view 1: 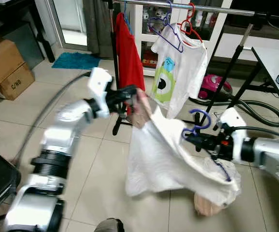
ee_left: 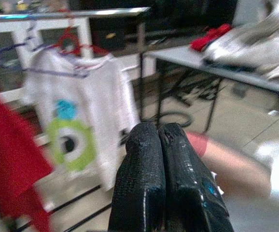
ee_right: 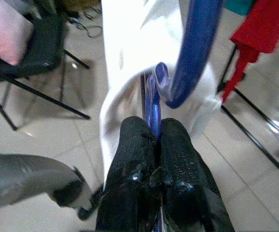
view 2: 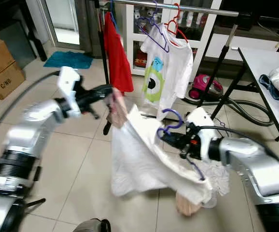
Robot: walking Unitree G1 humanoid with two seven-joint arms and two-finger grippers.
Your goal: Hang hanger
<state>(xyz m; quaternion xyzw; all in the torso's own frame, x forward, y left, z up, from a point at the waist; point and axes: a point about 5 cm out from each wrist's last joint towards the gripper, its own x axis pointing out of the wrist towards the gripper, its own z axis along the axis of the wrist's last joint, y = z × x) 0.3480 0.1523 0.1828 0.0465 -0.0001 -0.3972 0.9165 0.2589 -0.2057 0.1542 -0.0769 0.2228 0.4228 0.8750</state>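
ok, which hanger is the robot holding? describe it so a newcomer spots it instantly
Start at the clothes rail across the back, then drop to the white garment stretched between the two arms above the tiled floor. The blue hanger pokes from its right end, gripped by the right end effector; the other hangers sit on the rail.

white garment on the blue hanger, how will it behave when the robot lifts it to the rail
Probably floppy: the white garment sags in loose folds between the left gripper and the blue hanger pinched by the right gripper. Likely light, since it drapes thinly. It may slide off the hanger, as it hangs unevenly.
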